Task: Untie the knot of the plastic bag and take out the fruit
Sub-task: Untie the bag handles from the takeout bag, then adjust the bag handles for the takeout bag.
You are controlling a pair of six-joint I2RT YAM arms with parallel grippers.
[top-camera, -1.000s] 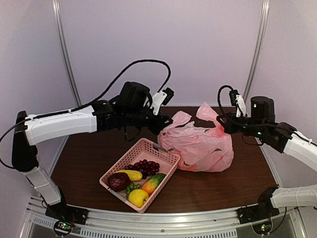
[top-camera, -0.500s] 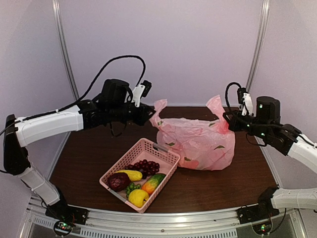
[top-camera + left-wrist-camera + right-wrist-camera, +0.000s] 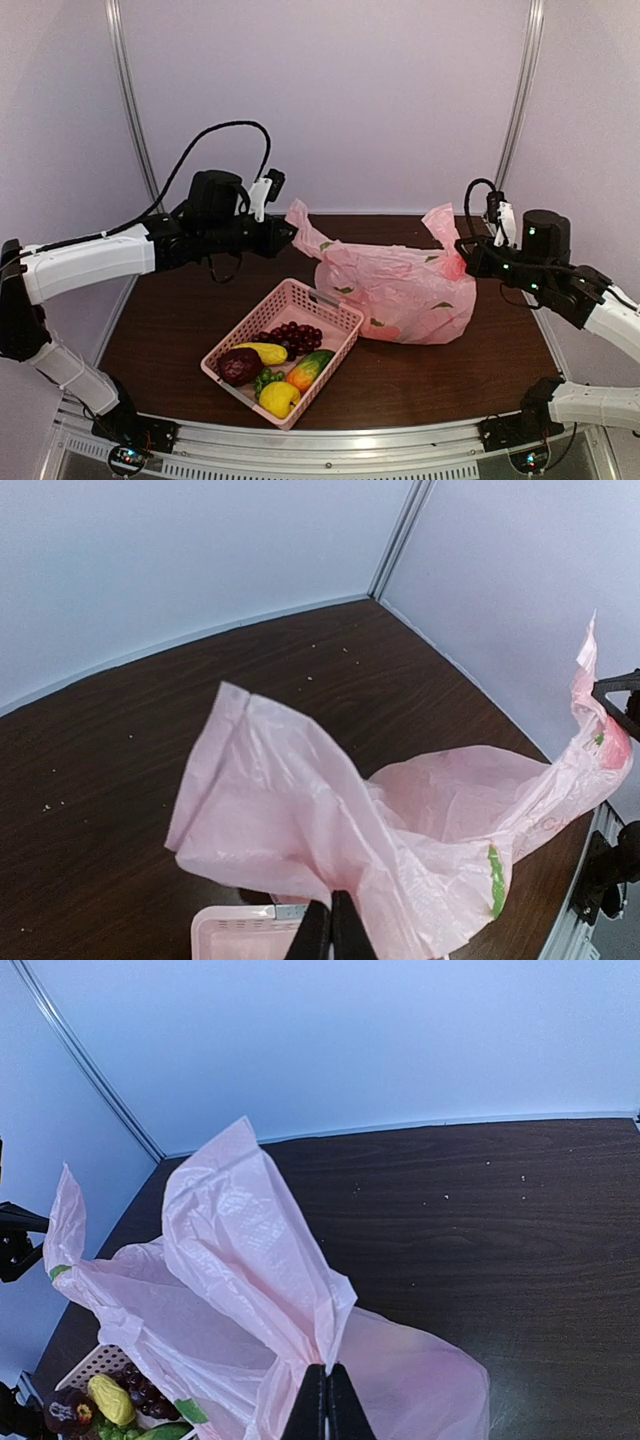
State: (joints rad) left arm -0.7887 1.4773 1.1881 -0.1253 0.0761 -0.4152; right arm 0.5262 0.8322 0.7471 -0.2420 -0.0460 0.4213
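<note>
Between the left gripper and right gripper, each clamped on a handle, the plastic bag hangs; spread evenly, gently.

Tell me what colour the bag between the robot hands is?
The plastic bag is see-through pink with small green leaf prints, clearest in the top external view.

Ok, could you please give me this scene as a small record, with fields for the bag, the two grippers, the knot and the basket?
bag: pink plastic bag held up by its handles between the grippers, right of the basket
left gripper: shut on the left handle strip, held up
right gripper: shut on the right handle strip, held up
knot: none visible; the two strips stand apart
bag contents: hidden
basket contents: grape bunch and other toy fruit
</note>
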